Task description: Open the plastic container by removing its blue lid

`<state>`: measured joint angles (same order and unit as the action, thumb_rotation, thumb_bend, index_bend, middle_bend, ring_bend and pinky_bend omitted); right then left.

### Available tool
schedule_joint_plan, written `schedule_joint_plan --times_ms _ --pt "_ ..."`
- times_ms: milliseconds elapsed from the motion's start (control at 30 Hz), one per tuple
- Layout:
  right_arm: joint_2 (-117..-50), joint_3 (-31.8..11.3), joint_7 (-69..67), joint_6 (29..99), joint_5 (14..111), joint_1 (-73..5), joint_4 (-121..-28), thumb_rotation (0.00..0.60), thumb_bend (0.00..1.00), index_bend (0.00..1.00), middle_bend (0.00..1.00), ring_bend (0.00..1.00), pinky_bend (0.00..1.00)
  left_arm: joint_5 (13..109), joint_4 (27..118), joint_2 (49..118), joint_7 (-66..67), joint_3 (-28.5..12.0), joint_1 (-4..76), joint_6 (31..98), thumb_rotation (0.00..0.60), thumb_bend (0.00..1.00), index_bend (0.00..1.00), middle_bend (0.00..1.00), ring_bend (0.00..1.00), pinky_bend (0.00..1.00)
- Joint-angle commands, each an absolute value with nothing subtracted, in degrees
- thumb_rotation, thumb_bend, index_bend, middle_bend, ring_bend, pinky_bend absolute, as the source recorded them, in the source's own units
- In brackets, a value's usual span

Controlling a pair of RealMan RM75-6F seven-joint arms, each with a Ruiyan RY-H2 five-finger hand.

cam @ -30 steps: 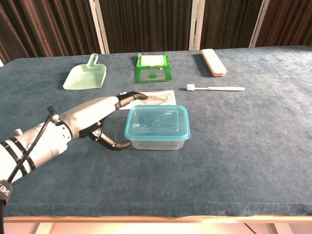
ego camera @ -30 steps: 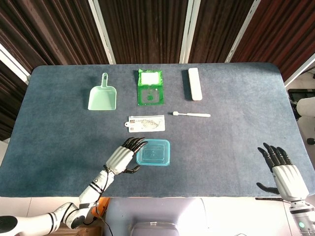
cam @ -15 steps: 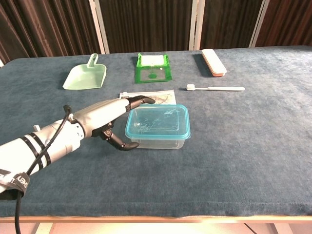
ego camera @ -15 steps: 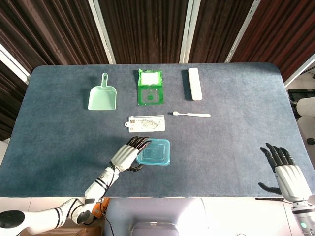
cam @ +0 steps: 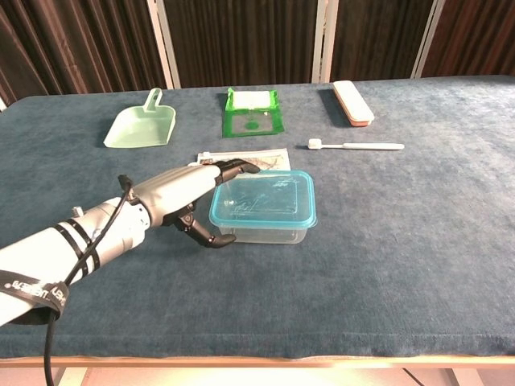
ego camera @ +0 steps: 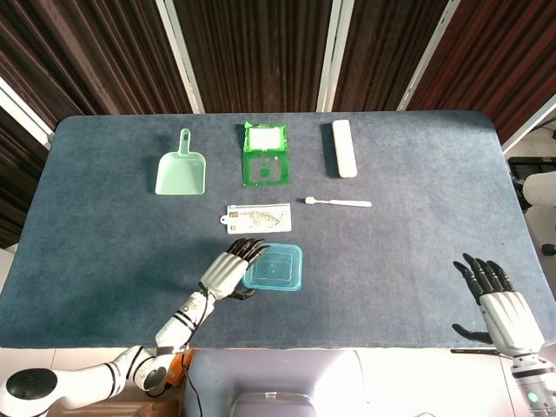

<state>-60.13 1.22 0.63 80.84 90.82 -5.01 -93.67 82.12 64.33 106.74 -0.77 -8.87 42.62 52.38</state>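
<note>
The clear plastic container with its blue lid point(ego camera: 274, 267) point(cam: 263, 206) stands closed on the blue table cloth, near the front middle. My left hand point(ego camera: 230, 271) point(cam: 181, 195) is at the container's left end. Its fingers point(cam: 229, 167) reach along the far left edge of the lid and its thumb point(cam: 216, 240) curls to the near left corner, touching the box. A firm grip does not show. My right hand point(ego camera: 495, 300) hovers with its fingers spread at the front right corner of the table, far from the container, and shows only in the head view.
Behind the container lies a flat printed pouch point(ego camera: 258, 217), then a white toothbrush point(ego camera: 339, 202). Along the back stand a green dustpan point(ego camera: 181, 169), a green packet point(ego camera: 264, 154) and a white case point(ego camera: 345, 148). The table's front edge runs close below both hands.
My left hand has slid right up against the container's left end, and the container has shifted slightly to the right. My right hand has barely moved.
</note>
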Motion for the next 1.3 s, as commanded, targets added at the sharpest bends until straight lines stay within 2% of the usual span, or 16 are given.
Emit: schedule_joint_plan --times_ms 33,267,367,533,633,700,767,1000,1300 --pt "-60.3 1.3 1.0 80.8 91.0 -5.1 -93.8 0.600 0.16 0.00 0.00 0.00 0.00 82.3 63.1 107.6 -0.9 -8.5 43.1 52.7 0.600 0.27 0.00 0.16 0.01 0.02" --pt "-62.6 1.1 2.1 80.1 93.3 -6.6 -92.3 0.600 0.16 0.00 0.00 0.00 0.00 83.9 63.5 108.1 -1.1 -7.0 42.9 54.9 0.600 0.28 0.00 0.51 0.30 0.35" --pt "-64.4 0.3 2.5 77.9 95.0 -9.4 -91.0 0.600 0.16 0.00 0.00 0.00 0.00 84.4 64.3 108.3 -0.7 -6.2 42.6 55.6 0.600 0.28 0.00 0.59 0.38 0.44" --pt "-68.7 -0.9 0.8 73.3 99.5 -15.9 -87.9 0.600 0.16 0.03 0.00 0.00 0.00 85.1 65.4 108.9 0.6 -5.3 42.1 56.9 0.600 0.29 0.00 0.60 0.39 0.46" --pt "-72.5 -1.1 -1.5 71.0 102.9 -20.0 -85.1 0.600 0.18 0.15 0.00 0.00 0.00 85.5 65.2 109.5 0.6 -5.1 42.3 57.4 0.600 0.28 0.00 0.61 0.40 0.47" --pt "-75.6 -1.1 -4.0 70.1 104.6 -22.5 -82.7 0.600 0.19 0.19 0.00 0.00 0.00 85.2 65.0 109.9 0.5 -5.3 42.4 57.1 0.600 0.29 0.00 0.61 0.40 0.47" --pt "-78.9 -1.1 -6.8 69.8 106.0 -24.7 -79.9 0.600 0.23 0.29 0.00 0.00 0.00 85.0 64.7 110.1 0.6 -5.3 42.5 56.8 0.600 0.29 0.00 0.61 0.40 0.47" --pt "-87.2 0.4 -10.7 69.8 108.9 -29.0 -73.6 0.600 0.29 0.46 0.00 0.00 0.00 84.3 64.6 110.3 1.3 -5.7 42.6 56.7 0.600 0.29 0.00 0.61 0.40 0.47" --pt "-91.0 0.9 -7.1 68.2 107.4 -31.1 -72.0 0.600 0.32 0.53 0.00 0.00 0.00 83.7 65.6 109.7 1.9 -5.5 42.6 56.3 0.600 0.29 0.00 0.61 0.40 0.47"
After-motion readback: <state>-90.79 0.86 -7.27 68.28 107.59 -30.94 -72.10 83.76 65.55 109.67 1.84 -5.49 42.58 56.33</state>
